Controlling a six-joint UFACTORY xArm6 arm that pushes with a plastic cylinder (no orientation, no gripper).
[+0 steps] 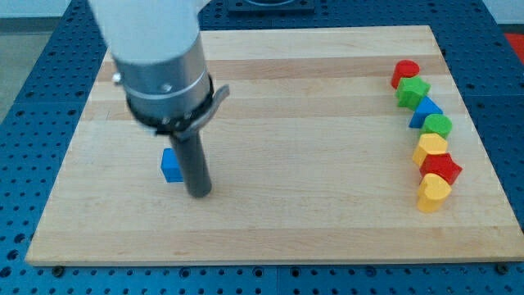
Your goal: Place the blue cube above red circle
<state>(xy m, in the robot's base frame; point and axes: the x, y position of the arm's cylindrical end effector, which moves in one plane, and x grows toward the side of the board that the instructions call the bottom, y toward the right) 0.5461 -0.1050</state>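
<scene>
The blue cube (171, 165) lies on the wooden board (286, 106) at the view's left, partly hidden behind my dark rod. My tip (200, 193) rests on the board just right of and slightly below the cube, touching or nearly touching its right side. The red circle (405, 72) sits far off at the view's upper right, at the top of a column of blocks.
Below the red circle, a column runs down the right side: a green star (413, 91), a blue triangular block (426, 111), a green block (439, 125), a yellow block (431, 148), a red star (442, 168) and a yellow heart (433, 192).
</scene>
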